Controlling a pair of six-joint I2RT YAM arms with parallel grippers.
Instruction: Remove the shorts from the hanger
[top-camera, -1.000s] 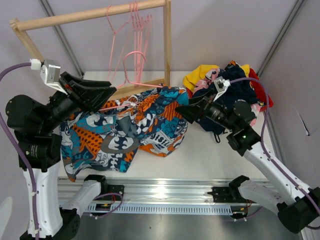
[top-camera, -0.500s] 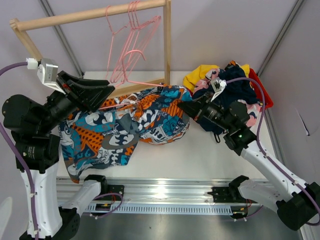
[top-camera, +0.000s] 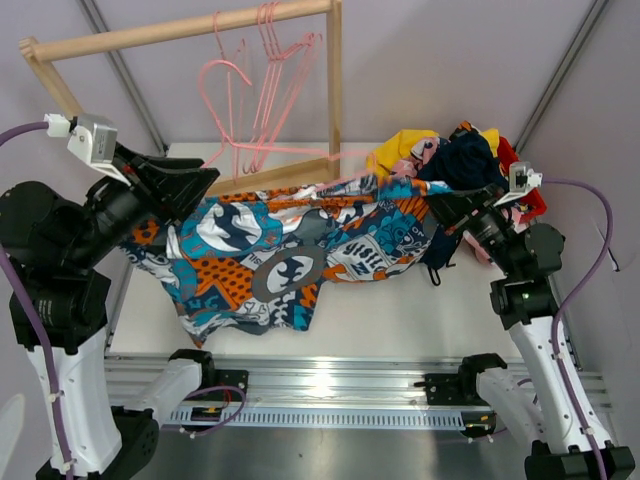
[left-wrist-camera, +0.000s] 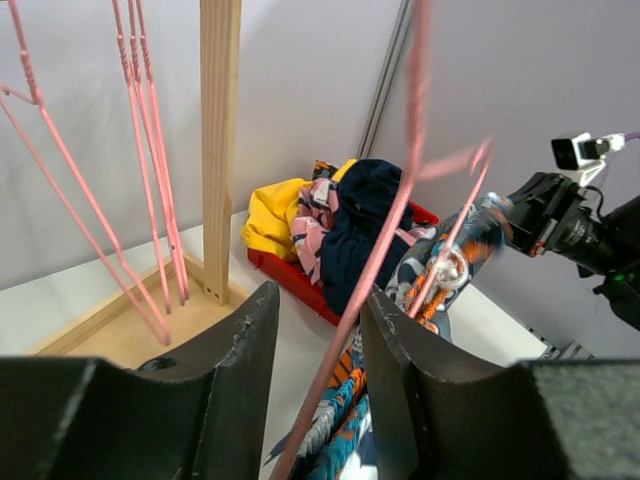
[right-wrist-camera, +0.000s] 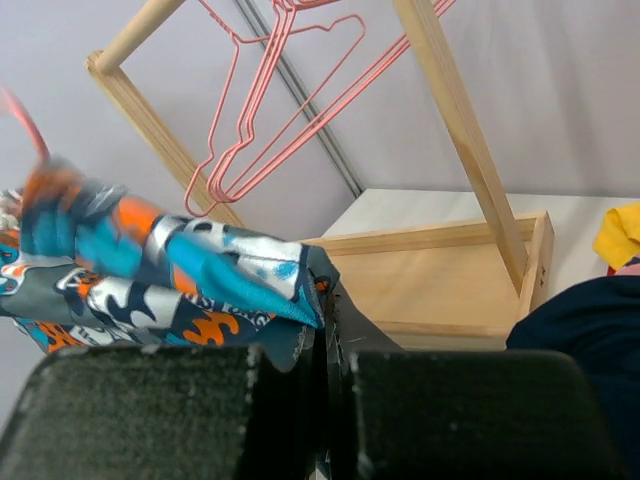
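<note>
The blue-orange-white patterned shorts (top-camera: 300, 250) hang stretched between my two grippers above the table. My left gripper (top-camera: 205, 178) is raised at the left and partly open around the pink hanger (top-camera: 330, 158). In the left wrist view the hanger's wire (left-wrist-camera: 390, 230) runs between the jaws of that gripper (left-wrist-camera: 320, 300), with the bunched waistband beside it. My right gripper (top-camera: 432, 203) is shut on the far edge of the shorts (right-wrist-camera: 180, 260). Its fingers (right-wrist-camera: 330, 300) are pressed together over the cloth. The shorts (left-wrist-camera: 470, 225) still cling to the hanger near its far end.
A wooden rack (top-camera: 335, 80) stands at the back with several empty pink hangers (top-camera: 260, 80) on its bar. At the right a red bin (top-camera: 522, 185) holds a pile of shorts, yellow (top-camera: 400, 145) and navy (top-camera: 465, 155) on top. A metal rail runs along the near edge.
My right gripper has shut on the shorts' edge and pulled back to the right. The shorts went from hanging slack above the table to a stretched sheet. The left gripper and hanger rose slightly.
</note>
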